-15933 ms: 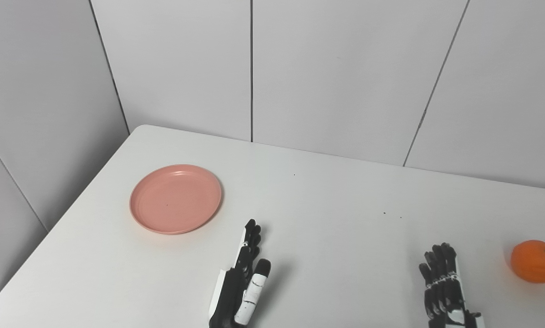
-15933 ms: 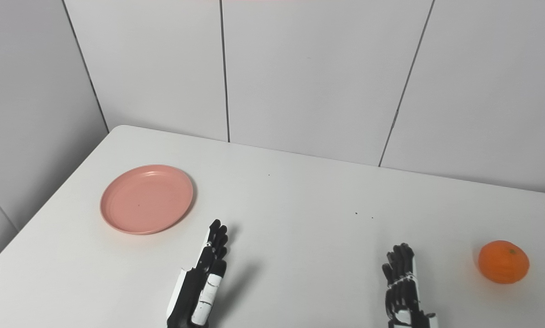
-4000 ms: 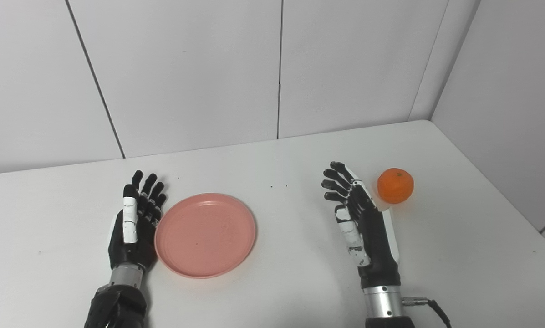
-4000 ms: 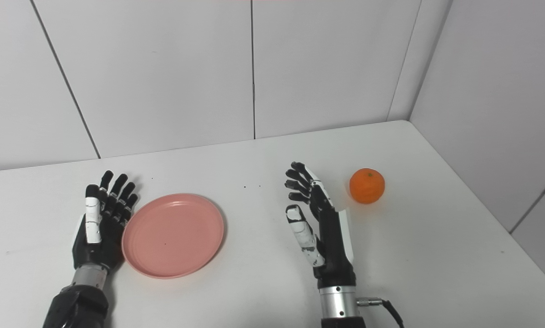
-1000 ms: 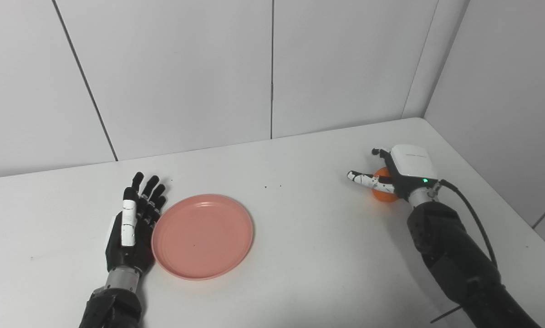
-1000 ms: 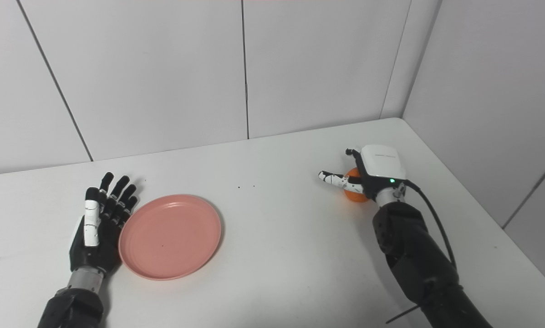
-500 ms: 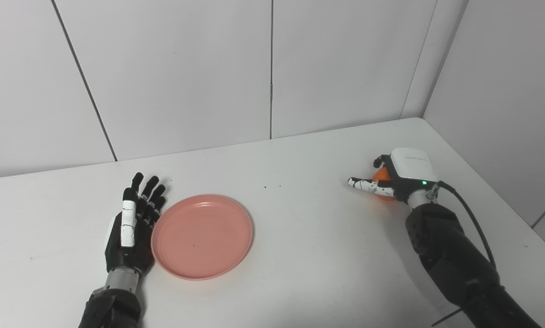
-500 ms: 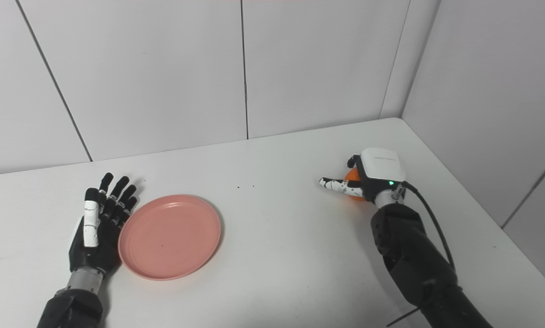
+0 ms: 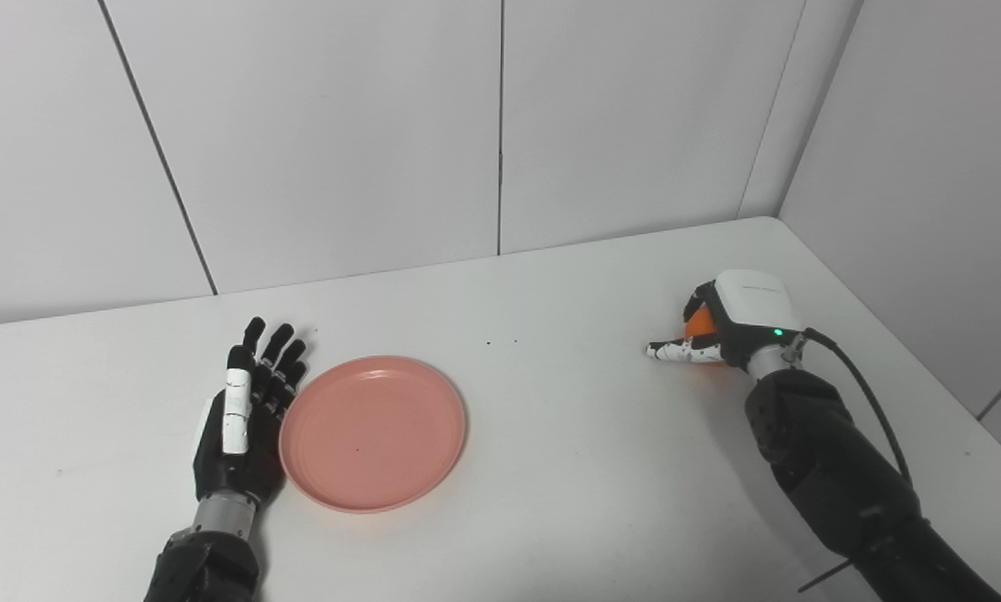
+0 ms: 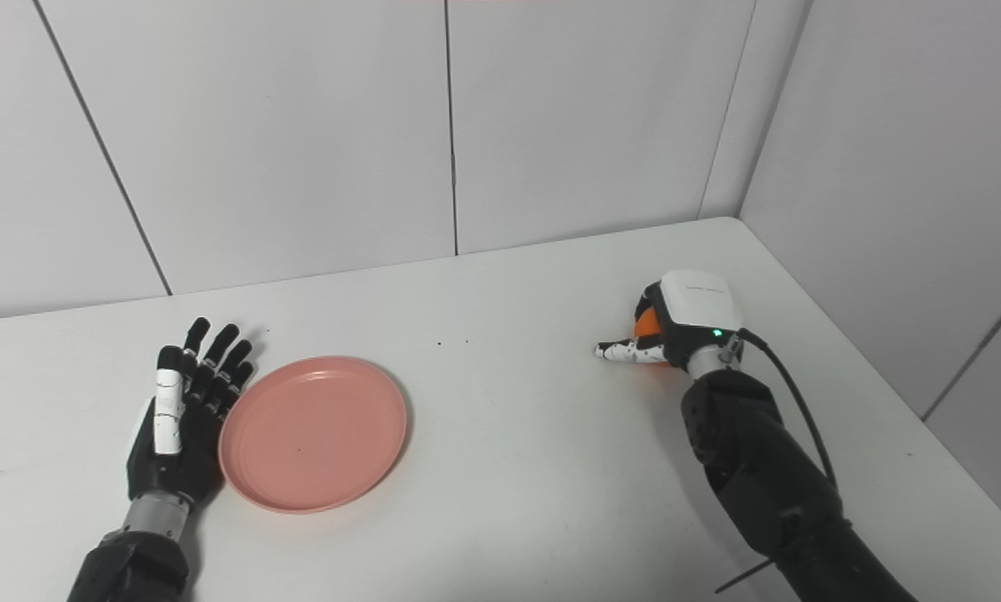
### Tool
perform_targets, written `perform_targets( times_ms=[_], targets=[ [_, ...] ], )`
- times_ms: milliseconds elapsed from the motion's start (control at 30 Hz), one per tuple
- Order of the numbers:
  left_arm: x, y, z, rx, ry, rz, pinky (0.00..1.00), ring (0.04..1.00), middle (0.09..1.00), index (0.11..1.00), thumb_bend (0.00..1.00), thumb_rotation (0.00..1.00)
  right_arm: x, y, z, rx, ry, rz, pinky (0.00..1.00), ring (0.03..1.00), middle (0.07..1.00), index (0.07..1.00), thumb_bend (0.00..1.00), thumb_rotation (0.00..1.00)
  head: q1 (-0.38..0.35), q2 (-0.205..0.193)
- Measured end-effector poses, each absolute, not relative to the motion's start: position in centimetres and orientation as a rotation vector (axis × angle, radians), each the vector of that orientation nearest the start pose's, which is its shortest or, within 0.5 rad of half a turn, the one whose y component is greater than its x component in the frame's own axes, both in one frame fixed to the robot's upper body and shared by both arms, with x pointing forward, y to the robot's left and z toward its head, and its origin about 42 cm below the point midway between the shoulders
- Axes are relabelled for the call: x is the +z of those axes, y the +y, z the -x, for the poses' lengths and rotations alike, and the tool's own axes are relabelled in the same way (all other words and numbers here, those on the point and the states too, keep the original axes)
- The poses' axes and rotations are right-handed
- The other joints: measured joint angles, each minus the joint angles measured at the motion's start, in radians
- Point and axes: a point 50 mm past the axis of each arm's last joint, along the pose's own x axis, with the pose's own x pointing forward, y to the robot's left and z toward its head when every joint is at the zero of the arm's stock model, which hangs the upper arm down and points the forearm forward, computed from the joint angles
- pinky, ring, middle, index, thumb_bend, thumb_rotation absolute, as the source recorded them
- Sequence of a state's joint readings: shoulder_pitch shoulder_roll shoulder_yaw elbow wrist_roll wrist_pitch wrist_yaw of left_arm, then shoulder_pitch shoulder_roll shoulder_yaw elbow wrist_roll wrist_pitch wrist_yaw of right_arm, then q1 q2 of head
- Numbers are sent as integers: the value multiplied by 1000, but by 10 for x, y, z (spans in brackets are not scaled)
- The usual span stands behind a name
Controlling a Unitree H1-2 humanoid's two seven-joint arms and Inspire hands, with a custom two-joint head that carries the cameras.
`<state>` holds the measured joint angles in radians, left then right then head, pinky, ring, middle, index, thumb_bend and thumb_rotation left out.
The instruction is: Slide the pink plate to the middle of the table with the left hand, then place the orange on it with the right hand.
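The pink plate (image 9: 373, 433) lies flat on the white table (image 9: 567, 451), left of the middle. My left hand (image 9: 245, 418) rests open on the table with its palm edge against the plate's left rim. Far to the right, my right hand (image 9: 738, 322) sits over the orange (image 9: 700, 321), which rests on the table. Its fingers are curled round the fruit's far side and its thumb points left along the near side. Only a small orange patch shows in the right eye view too, where the orange (image 10: 646, 322) peeks out from the right hand (image 10: 691, 322).
Grey wall panels stand behind the table and along its right edge, meeting in a corner near the right hand. A black cable (image 9: 872, 397) runs from the right wrist down along the forearm. Bare tabletop lies between plate and orange.
Over the last second the right hand's fingers have curled down around the orange and its thumb has dropped lower. The left hand and the plate have stayed put.
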<state>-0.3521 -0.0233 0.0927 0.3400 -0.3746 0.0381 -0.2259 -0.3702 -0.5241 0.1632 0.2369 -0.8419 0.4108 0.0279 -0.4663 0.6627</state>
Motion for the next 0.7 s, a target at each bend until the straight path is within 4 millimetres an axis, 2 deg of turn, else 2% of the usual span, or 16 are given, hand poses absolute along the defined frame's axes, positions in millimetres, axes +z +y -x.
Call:
perform_targets(
  times_ms=[33, 67, 133, 200, 300, 367, 467, 567, 700],
  targets=[
    [118, 182, -393, -240, -5, 415, 1000, 942, 941, 1000, 812, 753, 177, -370, -397, -218, 222, 1371, 203, 266, 323, 354, 548, 414, 2, 2],
    [118, 182, -393, -240, -5, 415, 1000, 940, 941, 1000, 811, 747, 178, -370, -397, -218, 221, 1369, 219, 288, 344, 369, 548, 427, 5, 2],
    [118, 182, -393, -241, -6, 415, 1000, 935, 941, 1000, 815, 746, 180, -370, -395, -216, 211, 1365, 157, 216, 282, 339, 552, 409, 8, 3],
    [118, 182, -393, -241, -7, 416, 998, 930, 936, 1000, 826, 738, 182, -371, -393, -205, 198, 1361, 161, 222, 291, 356, 544, 413, 9, 2],
    [118, 181, -392, -240, -8, 418, 985, 926, 939, 1000, 821, 735, 189, -368, -390, -170, 189, 1363, 156, 218, 282, 333, 548, 442, 11, 0],
    [118, 181, -392, -240, -8, 419, 986, 922, 936, 1000, 828, 727, 192, -364, -389, -146, 183, 1361, 147, 202, 261, 311, 541, 415, 18, 0],
    [119, 180, -392, -236, -9, 422, 975, 920, 933, 1000, 829, 737, 207, -348, -386, -111, 118, 1352, 162, 216, 277, 333, 533, 419, 21, 2],
    [119, 180, -392, -237, -9, 421, 971, 914, 938, 1000, 822, 744, 224, -339, -389, -111, 61, 1347, 123, 177, 240, 298, 541, 405, 25, 2],
    [119, 179, -392, -236, -10, 421, 955, 905, 935, 1000, 816, 746, 254, -315, -388, -95, -58, 1329, 137, 186, 252, 325, 565, 474, 35, 3]
  ],
)
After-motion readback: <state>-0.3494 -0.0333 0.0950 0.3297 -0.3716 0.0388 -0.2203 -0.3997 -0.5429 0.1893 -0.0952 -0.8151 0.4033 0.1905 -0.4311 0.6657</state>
